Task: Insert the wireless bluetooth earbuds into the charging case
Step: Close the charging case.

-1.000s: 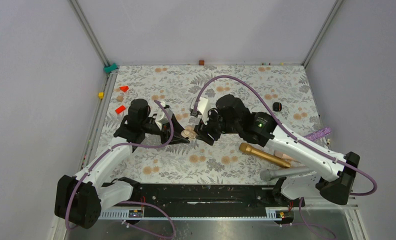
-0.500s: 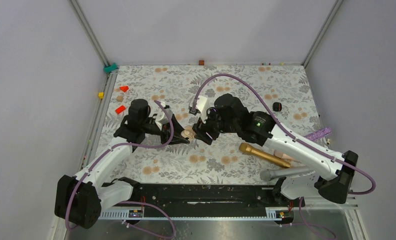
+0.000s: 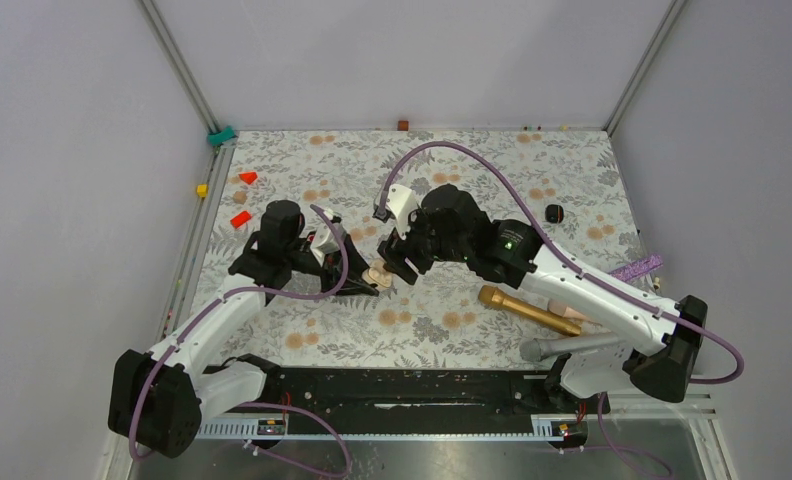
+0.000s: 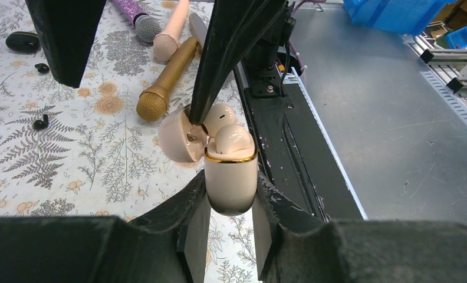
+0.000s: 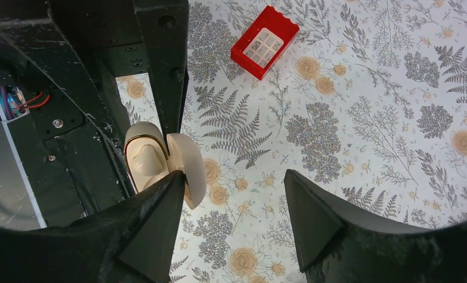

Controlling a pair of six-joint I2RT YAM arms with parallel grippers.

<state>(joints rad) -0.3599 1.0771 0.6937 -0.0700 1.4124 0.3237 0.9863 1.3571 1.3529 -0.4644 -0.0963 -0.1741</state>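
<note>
Floral worktop (image 3: 422,330) carrying a gold microphone (image 3: 528,310) beside a grey microphone (image 3: 572,347); red box (image 5: 265,42) and orange-red wedge (image 3: 248,177) near its left edge.

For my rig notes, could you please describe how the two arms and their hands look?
Both the left arm and right arm have white links, black joints and black bases. A purple cable loops along each. The left hand and right hand are black, with wedge-shaped fingers. A green light glows on the right arm.
</note>
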